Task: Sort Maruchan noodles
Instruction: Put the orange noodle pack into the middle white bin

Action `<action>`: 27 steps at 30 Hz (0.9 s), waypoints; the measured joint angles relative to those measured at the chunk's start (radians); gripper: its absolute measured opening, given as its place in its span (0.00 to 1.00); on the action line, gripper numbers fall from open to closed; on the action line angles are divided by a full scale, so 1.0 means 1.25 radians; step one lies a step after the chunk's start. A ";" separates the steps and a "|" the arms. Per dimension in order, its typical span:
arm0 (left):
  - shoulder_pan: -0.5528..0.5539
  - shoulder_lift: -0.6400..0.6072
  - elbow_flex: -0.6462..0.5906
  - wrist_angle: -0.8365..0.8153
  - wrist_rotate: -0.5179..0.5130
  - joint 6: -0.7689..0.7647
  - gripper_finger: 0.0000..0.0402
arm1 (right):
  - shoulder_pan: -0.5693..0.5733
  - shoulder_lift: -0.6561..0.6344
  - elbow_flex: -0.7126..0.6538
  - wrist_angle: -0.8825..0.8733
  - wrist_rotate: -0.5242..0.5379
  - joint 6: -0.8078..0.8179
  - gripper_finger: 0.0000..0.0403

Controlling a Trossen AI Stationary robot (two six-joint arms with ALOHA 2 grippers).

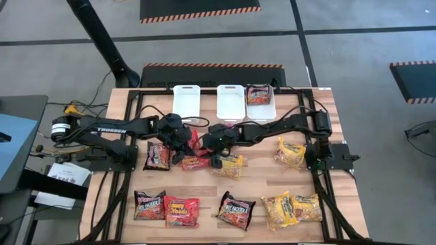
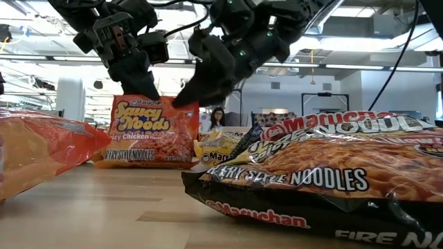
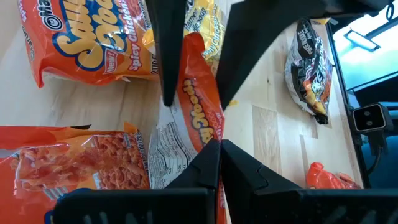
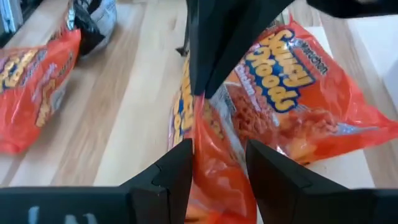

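A red Saucy Noods packet (image 2: 149,131) stands upright on edge between my two grippers at the table's middle (image 1: 195,139). My left gripper (image 1: 187,141) is shut on it from the table's left. My right gripper (image 1: 207,141) is part open around it from the right. Whether its lower edge touches the table, I cannot tell. Below it another red packet (image 1: 195,162) and a yellow packet (image 1: 230,165) lie flat, and a dark packet (image 1: 157,155) lies at the left. My left gripper pinches the red packet's upper edge (image 3: 211,134) between its two fingers, at the end toward the table's left. The fingers slant down from the left. The packet stands upright below them. My right gripper has the same packet between its two fingers (image 4: 180,168), on its two faces near the upper edge (image 4: 219,146) at the end toward the table's right. The fingers slant down from the right. The packet hangs upright between both grippers.
Three white bins (image 1: 186,101) (image 1: 230,101) (image 1: 261,109) stand at the far edge; the right one holds a dark packet (image 1: 259,92). A yellow packet (image 1: 291,153) lies at the right. Several red, dark and yellow packets (image 1: 180,211) line the near edge.
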 joint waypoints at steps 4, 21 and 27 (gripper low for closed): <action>-0.002 0.000 0.000 -0.002 -0.005 0.001 0.00 | 0.001 -0.001 0.004 -0.011 -0.017 0.000 0.44; -0.003 0.000 0.000 0.032 -0.018 0.001 0.00 | 0.020 0.035 0.053 -0.190 0.002 0.072 0.26; -0.003 0.000 0.000 0.032 -0.019 0.001 0.00 | 0.020 0.036 0.052 -0.201 0.002 0.089 0.03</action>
